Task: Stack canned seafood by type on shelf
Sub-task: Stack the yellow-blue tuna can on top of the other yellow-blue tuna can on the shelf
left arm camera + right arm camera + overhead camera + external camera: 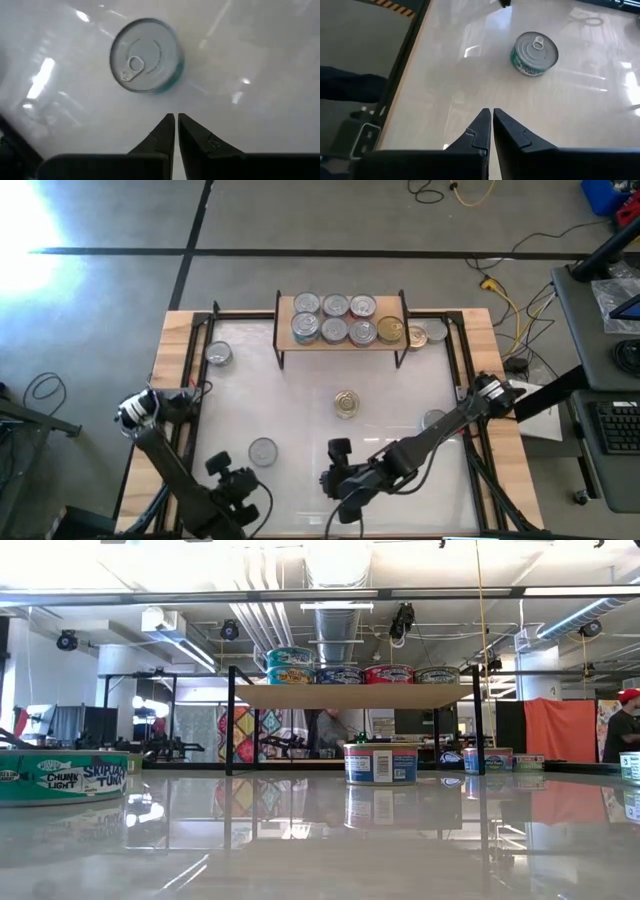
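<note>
1. Far-left tin (218,354): silver-topped, alone near the table's left edge. Risk: the reach is long, so it may get nudged toward the rim.
2. Left gripper (222,470): near-left, fingers clenched on nothing. Risk: unless it spreads before it descends, it will shove a tin rather than grasp it.
3. Near-left tin (262,450): green-sided, just beyond that gripper. Risk: it may slide on the glossy tabletop (300,395).
4. Shelf (290,340): far centre, at least eight tins on top. Risk: a tin added to this crowd may knock a neighbour off, or land on the wrong type.
5. Right gripper (338,450): near centre, pinched shut, empty.
6. Centre tin (346,403): gold-topped, apart from both arms.
7. Right-side tins (427,334): beside the shelf's leg. Risk: the leg blocks an approach.
</note>
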`<move>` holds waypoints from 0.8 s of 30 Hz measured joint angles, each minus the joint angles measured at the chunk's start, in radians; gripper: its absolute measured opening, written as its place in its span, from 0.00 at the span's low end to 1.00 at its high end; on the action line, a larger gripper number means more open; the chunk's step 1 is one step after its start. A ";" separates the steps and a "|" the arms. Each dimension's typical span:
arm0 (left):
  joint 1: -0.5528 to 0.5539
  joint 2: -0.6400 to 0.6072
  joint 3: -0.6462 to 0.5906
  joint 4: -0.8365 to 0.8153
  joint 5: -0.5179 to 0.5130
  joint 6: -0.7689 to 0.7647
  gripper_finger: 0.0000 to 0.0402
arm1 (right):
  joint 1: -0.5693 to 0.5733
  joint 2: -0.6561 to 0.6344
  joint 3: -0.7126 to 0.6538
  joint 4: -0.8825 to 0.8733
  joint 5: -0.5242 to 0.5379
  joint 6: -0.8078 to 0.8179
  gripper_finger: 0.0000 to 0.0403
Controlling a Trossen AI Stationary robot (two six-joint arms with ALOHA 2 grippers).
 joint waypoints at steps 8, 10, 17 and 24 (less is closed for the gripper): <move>-0.099 0.164 0.036 0.011 -0.119 -0.289 0.03 | -0.059 0.095 0.000 0.127 -0.001 -0.108 0.03; -0.131 0.192 0.022 0.010 -0.175 -0.405 0.05 | -0.089 0.124 0.000 0.161 -0.001 -0.118 0.03; -0.190 0.213 -0.072 0.047 -0.264 -0.648 0.23 | -0.228 0.216 0.000 0.298 0.010 -0.078 0.03; -0.170 0.201 -0.207 0.188 -0.342 -0.655 0.49 | -0.339 0.308 0.000 0.437 -0.010 -0.051 0.03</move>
